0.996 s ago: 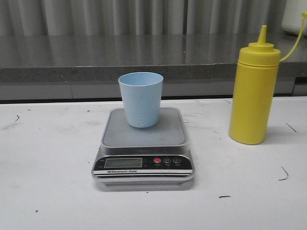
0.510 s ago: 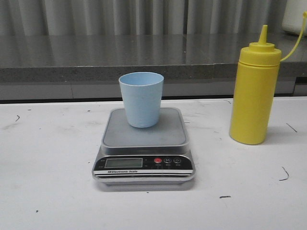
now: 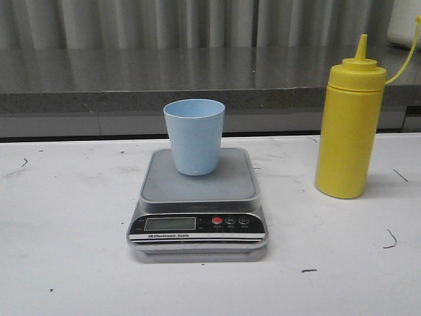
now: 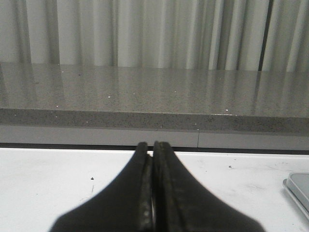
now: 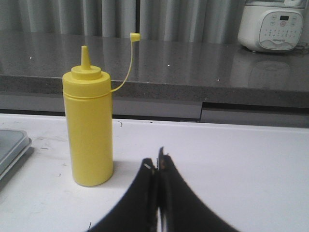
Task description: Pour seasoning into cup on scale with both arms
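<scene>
The pale blue cup (image 3: 193, 136) stands upright on the steel platform of the scale (image 3: 197, 197) in the middle of the white table. The yellow seasoning bottle (image 3: 347, 125) stands upright to the right of the scale, cap off and hanging on its strap. In the right wrist view the seasoning bottle (image 5: 90, 125) is ahead and to one side of my right gripper (image 5: 157, 162), which is shut on nothing. My left gripper (image 4: 151, 145) is shut and empty, with only a corner of the scale (image 4: 298, 186) at the frame's edge. Neither gripper shows in the front view.
A grey stone counter (image 3: 197, 79) runs along the back of the table, with curtains behind it. A white appliance (image 5: 273, 24) stands on that counter at the far right. The white tabletop (image 3: 66, 230) bears small dark marks.
</scene>
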`<state>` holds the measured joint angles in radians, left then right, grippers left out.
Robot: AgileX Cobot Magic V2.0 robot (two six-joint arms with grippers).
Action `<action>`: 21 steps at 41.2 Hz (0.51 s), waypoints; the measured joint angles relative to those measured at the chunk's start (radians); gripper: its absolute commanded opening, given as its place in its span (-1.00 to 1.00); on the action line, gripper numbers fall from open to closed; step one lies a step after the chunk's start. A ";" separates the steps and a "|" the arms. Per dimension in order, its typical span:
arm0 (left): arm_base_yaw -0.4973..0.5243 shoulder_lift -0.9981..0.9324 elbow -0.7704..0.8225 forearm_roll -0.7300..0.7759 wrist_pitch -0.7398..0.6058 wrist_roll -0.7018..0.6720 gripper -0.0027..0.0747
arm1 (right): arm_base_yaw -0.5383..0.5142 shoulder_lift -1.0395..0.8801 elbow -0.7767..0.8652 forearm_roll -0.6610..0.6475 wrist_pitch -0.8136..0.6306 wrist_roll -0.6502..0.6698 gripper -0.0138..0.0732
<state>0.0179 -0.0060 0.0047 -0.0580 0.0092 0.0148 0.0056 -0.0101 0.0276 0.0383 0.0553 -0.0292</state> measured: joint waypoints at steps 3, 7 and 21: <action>0.000 0.000 0.000 0.000 0.000 0.000 -0.98 | 0.009 0.000 0.000 0.000 0.000 0.000 -0.84; 0.000 0.000 0.000 0.000 0.000 0.000 -0.98 | 0.024 0.000 0.000 0.000 0.000 0.000 -0.84; 0.000 0.000 0.000 0.000 0.000 0.000 -0.98 | 0.024 0.000 0.000 0.000 0.000 0.000 -0.84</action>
<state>0.0179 -0.0060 0.0047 -0.0580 0.0092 0.0148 0.0293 -0.0101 0.0276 0.0383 0.0553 -0.0292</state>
